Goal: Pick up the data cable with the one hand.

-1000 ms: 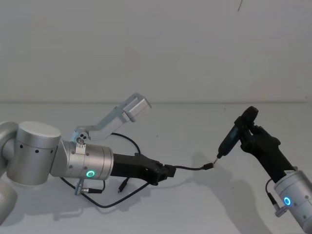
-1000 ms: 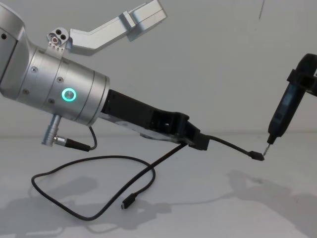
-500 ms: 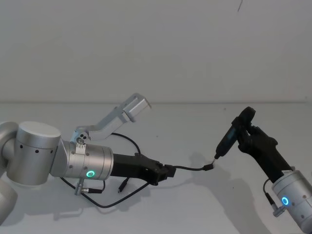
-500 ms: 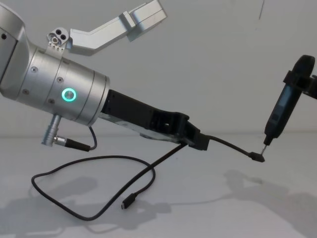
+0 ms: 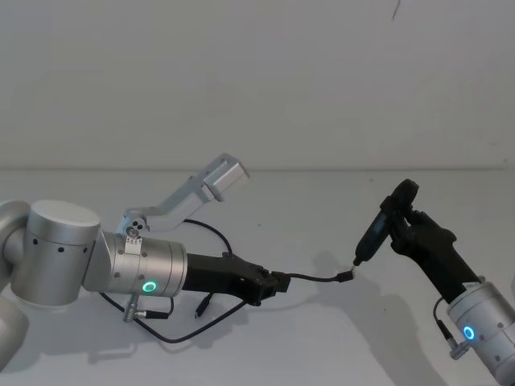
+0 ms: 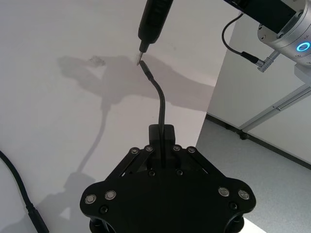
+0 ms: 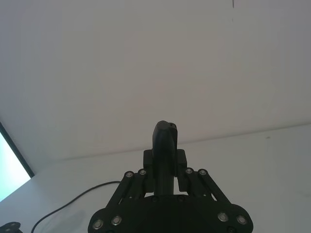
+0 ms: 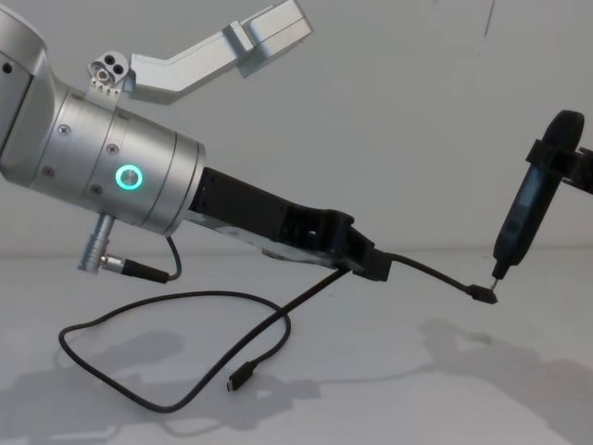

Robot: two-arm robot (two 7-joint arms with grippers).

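The left gripper clamps the data cable near one plug, which points rightward at the tip of the slim tool clamped by the right gripper.

Black data cable, black left gripper on silver arm, green ring, white table

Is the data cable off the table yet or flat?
Partly lifted: left gripper is shut on the data cable, plug end in the air; the rest lies looped on the table.
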